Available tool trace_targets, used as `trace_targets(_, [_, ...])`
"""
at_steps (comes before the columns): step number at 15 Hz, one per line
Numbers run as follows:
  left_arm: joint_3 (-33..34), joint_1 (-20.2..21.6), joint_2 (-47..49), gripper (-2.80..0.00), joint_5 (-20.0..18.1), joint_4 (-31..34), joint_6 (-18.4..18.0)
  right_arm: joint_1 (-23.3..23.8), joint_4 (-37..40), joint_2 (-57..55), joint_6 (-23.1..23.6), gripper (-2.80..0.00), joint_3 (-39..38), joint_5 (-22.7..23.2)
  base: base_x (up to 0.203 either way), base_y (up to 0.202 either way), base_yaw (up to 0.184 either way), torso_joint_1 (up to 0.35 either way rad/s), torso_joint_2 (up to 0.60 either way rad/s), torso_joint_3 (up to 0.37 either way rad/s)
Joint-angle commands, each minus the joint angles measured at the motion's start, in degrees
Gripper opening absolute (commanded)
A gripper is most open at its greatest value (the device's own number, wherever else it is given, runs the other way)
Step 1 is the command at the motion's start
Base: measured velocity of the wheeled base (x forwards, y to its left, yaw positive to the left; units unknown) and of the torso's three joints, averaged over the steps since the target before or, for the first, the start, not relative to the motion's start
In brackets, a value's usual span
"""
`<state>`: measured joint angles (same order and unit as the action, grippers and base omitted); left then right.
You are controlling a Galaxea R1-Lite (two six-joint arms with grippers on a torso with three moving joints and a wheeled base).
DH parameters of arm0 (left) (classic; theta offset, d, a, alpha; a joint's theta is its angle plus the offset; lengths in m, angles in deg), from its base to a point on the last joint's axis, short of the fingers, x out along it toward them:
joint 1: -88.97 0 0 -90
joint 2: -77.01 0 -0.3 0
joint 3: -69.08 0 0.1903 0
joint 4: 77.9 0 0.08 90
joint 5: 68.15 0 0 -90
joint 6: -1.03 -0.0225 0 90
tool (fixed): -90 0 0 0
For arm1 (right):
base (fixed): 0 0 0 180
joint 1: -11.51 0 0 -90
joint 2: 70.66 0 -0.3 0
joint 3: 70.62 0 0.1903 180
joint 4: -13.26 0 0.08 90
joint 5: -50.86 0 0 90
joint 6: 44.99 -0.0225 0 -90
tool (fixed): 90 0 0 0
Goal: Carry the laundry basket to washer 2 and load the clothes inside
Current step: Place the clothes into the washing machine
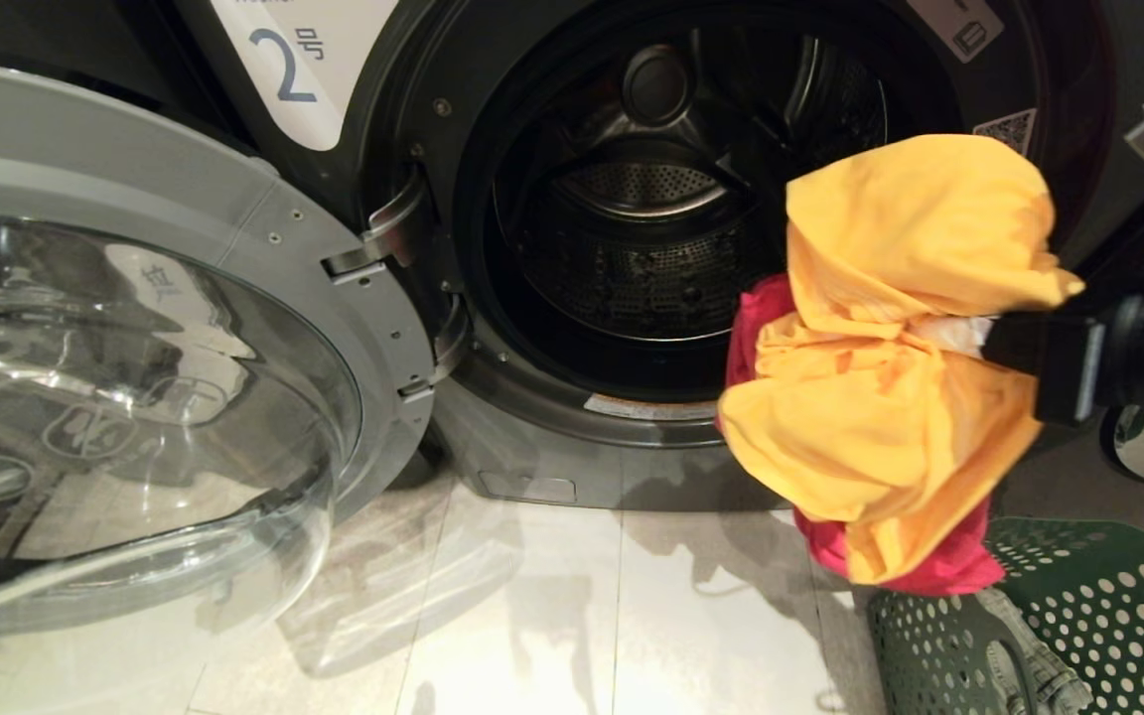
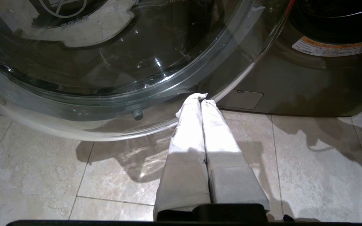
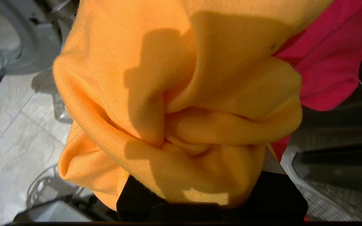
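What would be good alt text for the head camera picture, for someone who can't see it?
The right gripper holds a bundle of yellow-orange and pink-red clothes in the air before the open drum of washer 2. The washer's glass door stands swung open at the left, and the green laundry basket sits on the tiled floor below the bundle.

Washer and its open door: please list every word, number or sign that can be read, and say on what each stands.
"2", with a small character beside it: white label on washer 2.
Round crossed-out warning signs: glass of the open door; their small words are unreadable.
QR code sticker: beside the drum opening, no readable text.
Orange-edged sticker: below the opening, print too small.
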<state>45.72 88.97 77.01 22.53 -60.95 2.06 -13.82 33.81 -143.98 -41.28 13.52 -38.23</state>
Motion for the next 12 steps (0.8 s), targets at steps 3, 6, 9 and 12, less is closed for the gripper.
trace_targets(3, [2.3,0.0,0.0,-2.8,0.0,-0.1,0.0,-1.2,-22.3,-16.9,-0.9,-2.8,0.0,-2.7,0.0,0.0,0.0,0.0,0.0,0.0])
trace_targets(6, [2.3,0.0,0.0,-2.8,0.0,0.0,0.0,-1.9,-31.7,-22.4,-0.8,-2.8,-0.1,-5.5,0.0,0.0,0.0,0.0,0.0,0.0])
trace_targets(9, [2.3,0.0,0.0,-2.8,0.0,-0.1,0.0,-3.5,-35.3,-28.3,-0.6,-2.8,1.9,-8.8,0.0,0.0,0.0,0.0,0.0,0.0])
trace_targets(12, [2.3,0.0,0.0,-2.8,0.0,0.0,0.0,-4.6,-38.4,-36.6,-0.5,-2.8,11.0,-11.1,0.0,0.0,0.0,0.0,0.0,0.0])
